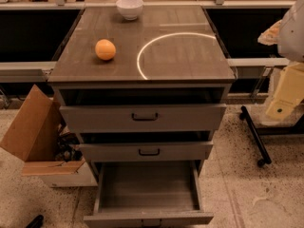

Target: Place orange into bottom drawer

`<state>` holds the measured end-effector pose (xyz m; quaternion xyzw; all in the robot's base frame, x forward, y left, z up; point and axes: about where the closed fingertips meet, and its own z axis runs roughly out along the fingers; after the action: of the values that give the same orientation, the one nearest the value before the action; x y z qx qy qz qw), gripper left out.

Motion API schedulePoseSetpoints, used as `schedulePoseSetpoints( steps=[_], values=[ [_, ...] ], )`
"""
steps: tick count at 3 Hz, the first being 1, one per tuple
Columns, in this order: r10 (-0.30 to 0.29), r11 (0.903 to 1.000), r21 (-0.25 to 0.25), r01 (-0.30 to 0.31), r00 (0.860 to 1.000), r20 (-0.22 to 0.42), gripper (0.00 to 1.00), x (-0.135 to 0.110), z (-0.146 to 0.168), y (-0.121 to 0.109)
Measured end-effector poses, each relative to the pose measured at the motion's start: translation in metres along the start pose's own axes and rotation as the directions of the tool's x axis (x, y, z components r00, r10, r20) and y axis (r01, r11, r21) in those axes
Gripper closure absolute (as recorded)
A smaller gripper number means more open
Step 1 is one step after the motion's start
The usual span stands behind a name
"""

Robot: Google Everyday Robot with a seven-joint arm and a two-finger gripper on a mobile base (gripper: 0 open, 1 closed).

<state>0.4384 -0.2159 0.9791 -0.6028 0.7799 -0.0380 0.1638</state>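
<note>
The orange (105, 49) sits on the left part of the cabinet top (190, 61), near the front edge. The bottom drawer (148, 186) is pulled far out, and its flat floor is bare. My arm shows at the right edge of the camera view. The gripper (285, 98) is the pale beige part hanging there, beside the cabinet and well to the right of the orange, with nothing seen in it.
A white bowl (129, 7) stands at the back of the cabinet top. The top drawer (145, 117) and middle drawer (148, 151) are each pulled out a little. An open cardboard box (33, 137) stands on the floor at the left. A black wheeled leg (254, 134) is on the right.
</note>
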Motion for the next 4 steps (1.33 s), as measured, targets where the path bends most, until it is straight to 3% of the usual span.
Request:
schedulePoseSetpoints(
  steps=[1, 2, 3, 4],
  values=[
    [0.002, 1.0000, 0.004, -0.002, 1.000, 0.004, 0.00, -0.001, 0.000, -0.001],
    [0.047, 0.9988, 0.007, -0.048, 0.990, 0.134, 0.00, -0.041, 0.017, -0.032],
    [0.094, 0.9955, -0.010, -0.094, 0.960, 0.265, 0.00, -0.085, 0.037, -0.058],
    [0.089, 0.9957, 0.000, -0.092, 0.960, 0.267, 0.00, -0.094, 0.044, -0.065]
  ],
)
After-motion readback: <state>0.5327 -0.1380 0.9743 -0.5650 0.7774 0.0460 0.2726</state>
